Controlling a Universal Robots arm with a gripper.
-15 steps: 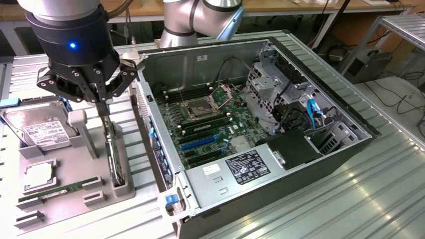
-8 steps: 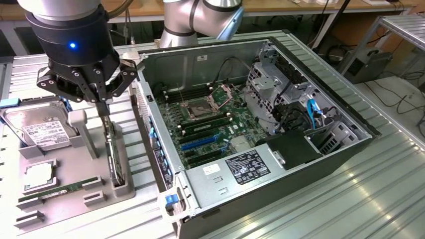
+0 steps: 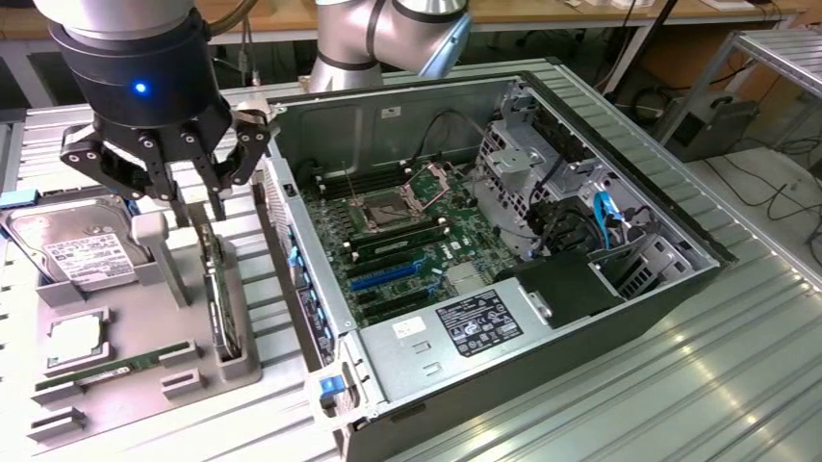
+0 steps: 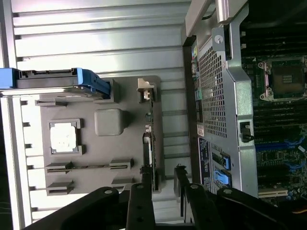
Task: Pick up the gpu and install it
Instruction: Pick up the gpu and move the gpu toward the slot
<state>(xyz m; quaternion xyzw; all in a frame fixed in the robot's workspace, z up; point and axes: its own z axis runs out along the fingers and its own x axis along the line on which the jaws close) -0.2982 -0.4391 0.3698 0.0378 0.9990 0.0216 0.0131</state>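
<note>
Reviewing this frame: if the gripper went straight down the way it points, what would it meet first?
Most likely the gpu, standing on edge in the gray holder just below the open gripper. How far its top edge sits below the fingertips is hard to judge.

Robotics laboratory or electronics workshop, ribbed silver aluminium work table point(image 3: 642, 404), open grey metal desktop computer case point(image 3: 578, 356), grey moulded fixture tray point(image 3: 135, 332) holding loose computer parts, silver-grey jointed robot arm point(image 3: 385, 38), wooden benches point(image 3: 578, 12) and black cables point(image 3: 783, 192) behind.

The gpu point(image 3: 221, 296) stands in the tray point(image 3: 139, 322), beside the case point(image 3: 424, 395).
</note>
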